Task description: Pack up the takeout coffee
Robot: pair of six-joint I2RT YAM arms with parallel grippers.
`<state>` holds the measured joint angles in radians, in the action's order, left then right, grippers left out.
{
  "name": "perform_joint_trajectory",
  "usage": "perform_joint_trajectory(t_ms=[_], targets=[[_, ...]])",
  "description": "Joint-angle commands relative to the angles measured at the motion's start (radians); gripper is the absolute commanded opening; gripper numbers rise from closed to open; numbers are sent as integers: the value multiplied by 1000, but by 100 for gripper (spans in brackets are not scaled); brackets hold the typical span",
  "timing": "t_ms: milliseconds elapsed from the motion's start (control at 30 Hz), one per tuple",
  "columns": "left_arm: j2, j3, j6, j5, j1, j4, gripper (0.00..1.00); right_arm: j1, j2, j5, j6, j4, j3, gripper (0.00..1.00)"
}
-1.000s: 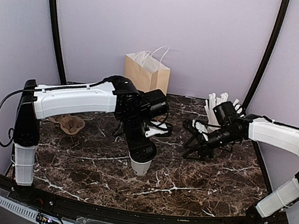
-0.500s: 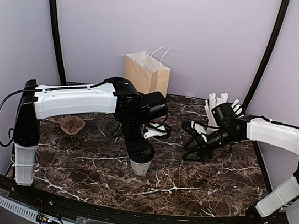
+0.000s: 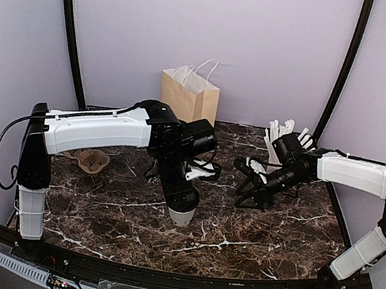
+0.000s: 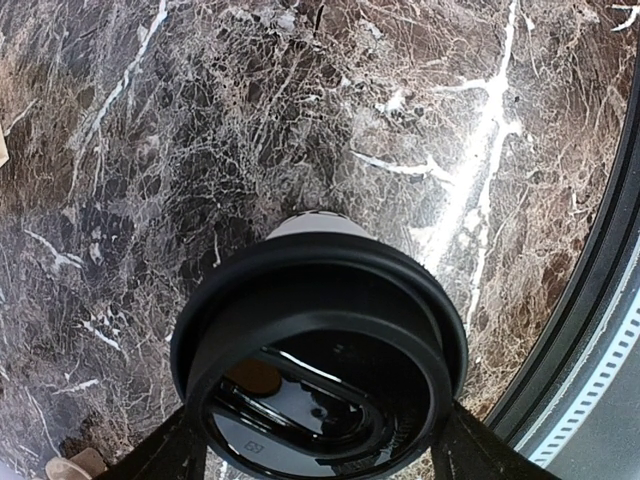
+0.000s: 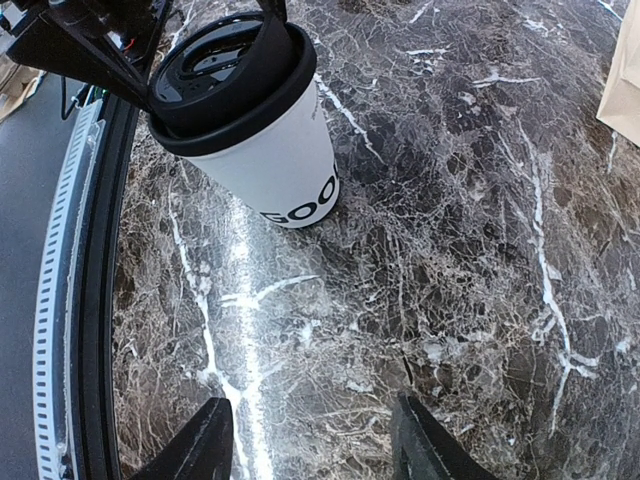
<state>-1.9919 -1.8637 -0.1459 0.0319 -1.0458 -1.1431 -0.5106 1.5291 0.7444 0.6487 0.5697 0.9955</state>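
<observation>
Zero packing done, as far as you can see: the takeout coffee (image 5: pixel 285 160) stands on the bench (image 3: pixel 259 233), lid on, outside any bag or carrier.

Left fingers (image 4: pixel 165 455): wide apart, one on each side of the black lid (image 4: pixel 320 350), coming from above. Both look to touch the lid's rim. You cannot tell whether they press on it or only flank it. The cup hangs straight below them, with its base apparently on the marble and the dark lettering near the base facing the right wrist camera.

Right fingers (image 5: pixel 210 445): apart, nothing between them. They hover low over bare bench, with the cup well ahead of them and not within their reach.

Further out: the cardboard cup carrier (image 3: pixel 91 160) lies at the left edge, well apart from the cup. The paper bag (image 3: pixel 189 95) stands upright at the back, also well apart. The cup with straws (image 3: pixel 280 137) sits back right, behind the right arm.

Left to do, by judgement: confirm a firm hold at the lid or cup wall, lift, carry the cup to the carrier or bag, set it in upright and release. Risk: a hold on the lid alone may pull it off.
</observation>
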Motion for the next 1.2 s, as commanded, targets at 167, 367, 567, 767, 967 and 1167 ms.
perform_joint_trajectory(t_ms=[167,367,567,767,967,1167], targets=[[46,-6,-10,11,-2,-31,80,-3,15,16,5,5,7,55],[50,-12,-8,11,-2,-36,80,-6,16,15,6,7,8,55],[75,-31,-3,4,-5,-37,80,-8,22,13,8,8,8,55],[69,-15,-1,-6,-7,-38,80,-16,36,10,11,15,16,55],[40,-20,-10,-15,-6,-30,80,-22,38,6,13,18,17,55],[18,-27,-16,-5,-6,-22,80,-24,33,0,17,19,13,55]])
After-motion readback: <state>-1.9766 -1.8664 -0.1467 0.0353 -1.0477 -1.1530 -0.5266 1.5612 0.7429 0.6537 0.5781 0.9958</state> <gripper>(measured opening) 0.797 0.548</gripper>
